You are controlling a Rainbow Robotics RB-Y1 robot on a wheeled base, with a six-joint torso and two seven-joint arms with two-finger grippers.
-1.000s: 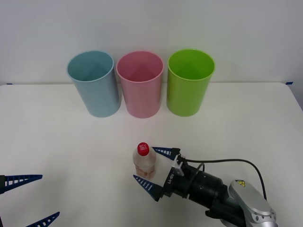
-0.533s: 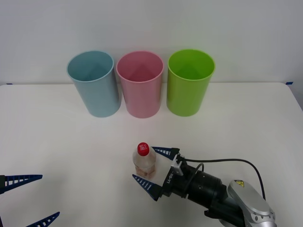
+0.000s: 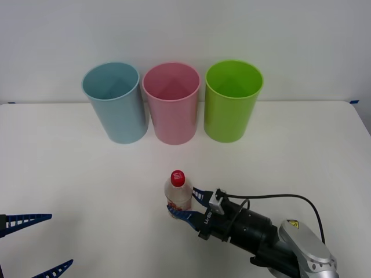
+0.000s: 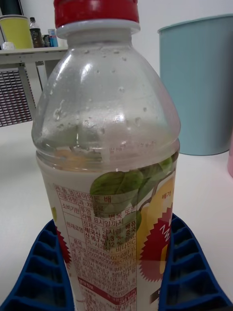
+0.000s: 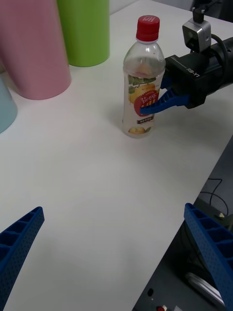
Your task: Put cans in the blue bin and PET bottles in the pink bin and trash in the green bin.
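Standing in a row at the far edge of the white worktop (image 3: 301, 150): blue bin (image 3: 115, 104) on the robot's left, pink bin (image 3: 171, 104) in the middle, green bin (image 3: 231, 102) on the right, all upright with mouths open. Showing nothing inside any of the three from the front view, though not seeing right down to every base.

Standing upright well in front of the pink bin, apart from all three: PET bottle (image 3: 178, 194), clear, red-capped, with a fruit-printed label. Leaving open worktop between bottle and bins, with nothing lying in the way.

Reaching in from the near right: right pincer (image 3: 186, 205), its blue ribbed fingers (image 4: 187, 272) closing on either side of the bottle's lower body, pressing against the label and gripping it. Resting the bottle's base on or just at the worktop; not telling which for sure.

Waiting at the near left corner: left pincer (image 3: 37, 243), fingers spread wide apart, holding nothing, well away from the bottle.
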